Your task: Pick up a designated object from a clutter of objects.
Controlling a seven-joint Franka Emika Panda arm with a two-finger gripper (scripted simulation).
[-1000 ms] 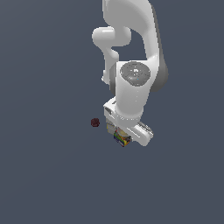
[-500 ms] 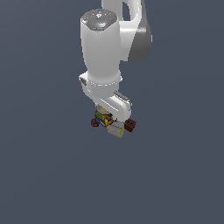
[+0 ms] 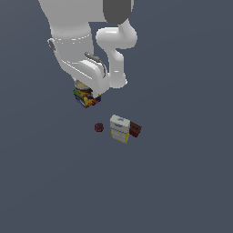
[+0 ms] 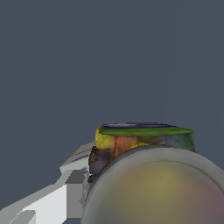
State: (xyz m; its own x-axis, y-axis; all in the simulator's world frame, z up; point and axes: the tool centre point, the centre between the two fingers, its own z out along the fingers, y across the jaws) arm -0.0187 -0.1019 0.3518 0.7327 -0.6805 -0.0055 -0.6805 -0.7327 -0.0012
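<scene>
The designated object (image 3: 85, 98), a small piece with red, yellow, green and blue patches, hangs under the white hand, up and toward the exterior view's left of the clutter. My gripper (image 3: 88, 93) is shut on it, though the hand covers most of the fingers. In the wrist view the designated object (image 4: 144, 139) sits very close, and its pale rounded top fills the foreground. The rest of the clutter lies on the floor: a white-and-yellow box (image 3: 120, 129), a dark red-brown block (image 3: 135, 130) touching the box's side, and a tiny dark red piece (image 3: 98, 127).
The flat grey floor (image 3: 182, 182) stretches all around the clutter. The white arm (image 3: 113, 41) rises above the hand toward the top of the exterior view. A white shape (image 4: 57, 199) beside the held piece shows in the wrist view.
The hand has moved up and toward the exterior view's left, away from the box, carrying the multicoloured piece. The box, block and tiny piece stay where they were.
</scene>
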